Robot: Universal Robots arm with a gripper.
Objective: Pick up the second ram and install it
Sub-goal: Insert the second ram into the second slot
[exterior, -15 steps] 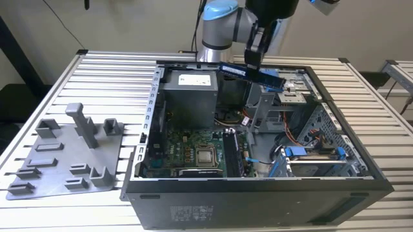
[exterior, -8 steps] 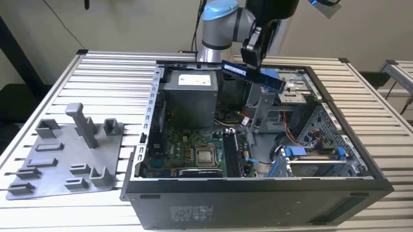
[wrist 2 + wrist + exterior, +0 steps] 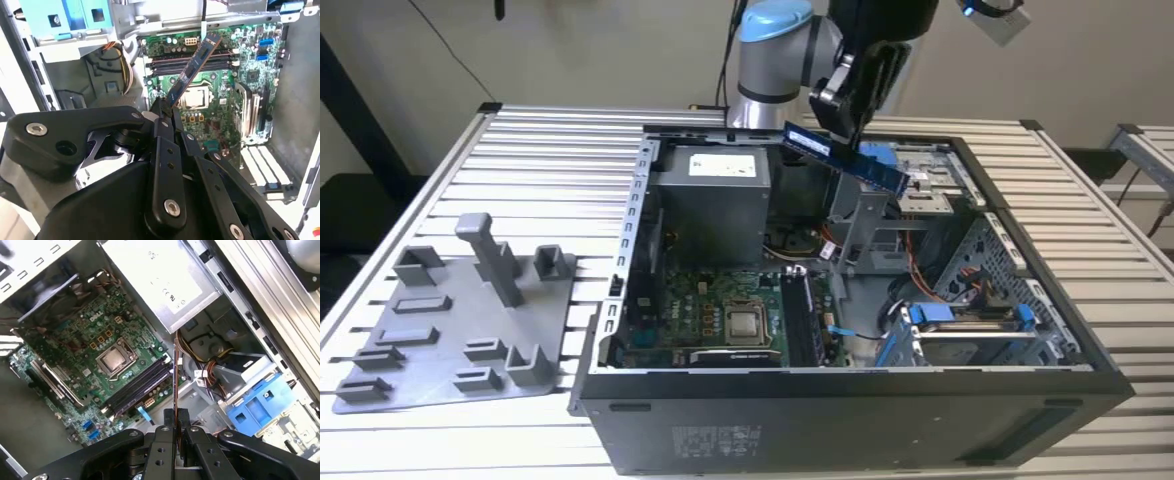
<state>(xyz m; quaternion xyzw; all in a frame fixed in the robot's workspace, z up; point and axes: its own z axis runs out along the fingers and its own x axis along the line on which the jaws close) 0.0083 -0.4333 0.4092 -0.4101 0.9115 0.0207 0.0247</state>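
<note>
arm (image 3: 771, 60): upright, bent over at the wrist
gripper (image 3: 835, 128): angled downward, jaws closed
between jaws: second ram (image 3: 851, 158), jutting beyond the fingertips

The label (image 3: 724, 165) on the power supply (image 3: 707, 220) bears print, seemingly illegible.

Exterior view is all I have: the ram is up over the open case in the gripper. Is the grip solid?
Observer: In both wrist views the gripper is shut on the middle of the second ram. The rest sticks out free.
Operator: Seated anywhere yet?
Observer: No. In the first wrist view it shows edge-on, apart from the long black sockets.
Operator: Lined up with them?
Observer: Not in the second wrist view. The strip crosses the sockets at an angle, with the green motherboard behind it.
</note>
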